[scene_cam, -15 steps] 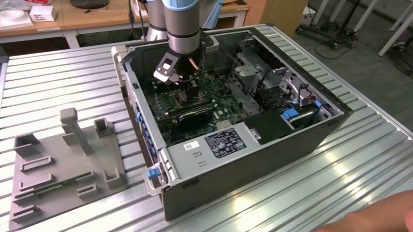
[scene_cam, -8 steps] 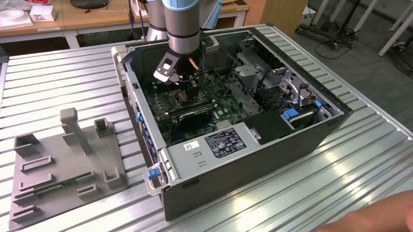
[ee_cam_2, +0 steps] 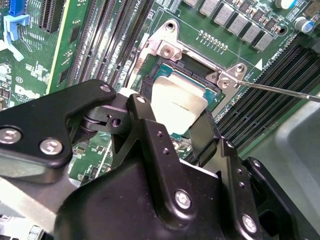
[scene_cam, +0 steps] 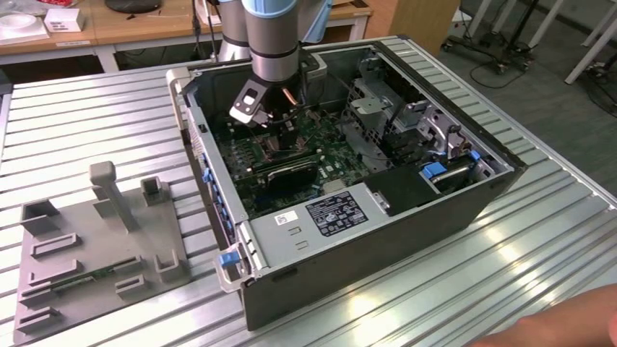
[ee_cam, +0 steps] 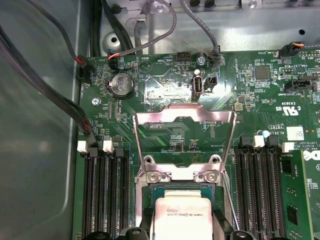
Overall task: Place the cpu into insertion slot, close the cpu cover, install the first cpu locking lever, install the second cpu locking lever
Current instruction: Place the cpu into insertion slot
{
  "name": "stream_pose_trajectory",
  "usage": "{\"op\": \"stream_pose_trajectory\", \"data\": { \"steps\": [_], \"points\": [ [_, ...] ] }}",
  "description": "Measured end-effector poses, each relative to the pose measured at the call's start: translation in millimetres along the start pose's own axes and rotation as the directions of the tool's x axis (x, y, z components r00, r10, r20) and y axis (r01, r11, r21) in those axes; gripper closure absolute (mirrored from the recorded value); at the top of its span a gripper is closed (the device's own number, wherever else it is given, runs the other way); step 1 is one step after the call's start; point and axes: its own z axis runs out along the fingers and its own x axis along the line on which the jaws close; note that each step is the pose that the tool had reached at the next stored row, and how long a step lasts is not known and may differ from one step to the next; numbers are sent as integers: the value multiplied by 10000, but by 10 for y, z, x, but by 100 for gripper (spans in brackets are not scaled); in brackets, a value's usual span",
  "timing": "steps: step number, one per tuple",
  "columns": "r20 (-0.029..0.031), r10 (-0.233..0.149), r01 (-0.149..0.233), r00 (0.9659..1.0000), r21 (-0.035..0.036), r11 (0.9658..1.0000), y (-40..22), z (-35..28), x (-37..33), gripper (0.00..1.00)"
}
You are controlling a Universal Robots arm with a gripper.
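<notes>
- Gripper [ee_cam_2: 170,116] is down inside the computer case [scene_cam: 386,217], black fingers [ee_cam_2: 142,120] pinched onto two opposite edges of the cpu [ee_cam_2: 179,102]: a hold about half open.
- That puts the cpu square over the insertion slot [ee_cam: 183,186], silver top up. I cannot tell whether it is fully seated, because the gripper covers its sides.
- On to the writing: a small line of print runs across the cpu's top, too small to make out.
- White lettering is scattered over the green board [ee_cam: 165,70], and a white sticker [ee_cam: 295,133] sits beside the memory slots [ee_cam: 255,185].
- On the case's near lip in the exterior view, a white label [scene_cam: 289,218] sits just beside a larger dark label [scene_cam: 336,212].
- Swung open away from the slot is the cpu cover [ee_cam: 184,116], with the board showing through its window.
- From the slot's corner a thin metal lever [ee_cam_2: 280,91] angles out across the memory slots.
- On the far side of the cover from the slot are a coin battery [ee_cam: 121,84] and dark cables [ee_cam: 50,90].
- Under the case is a ribbed metal surface [scene_cam: 97,108]. A grey fixture [scene_cam: 97,246] stands at the exterior view's left, well apart from the case.
</notes>
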Motion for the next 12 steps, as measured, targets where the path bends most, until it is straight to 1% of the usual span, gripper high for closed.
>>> {"op": "stream_pose_trajectory", "data": {
  "steps": [12],
  "points": [
    [-1, 0, 0, 10000, 0, 10000, -1, 8, 0, 46]
  ]
}}
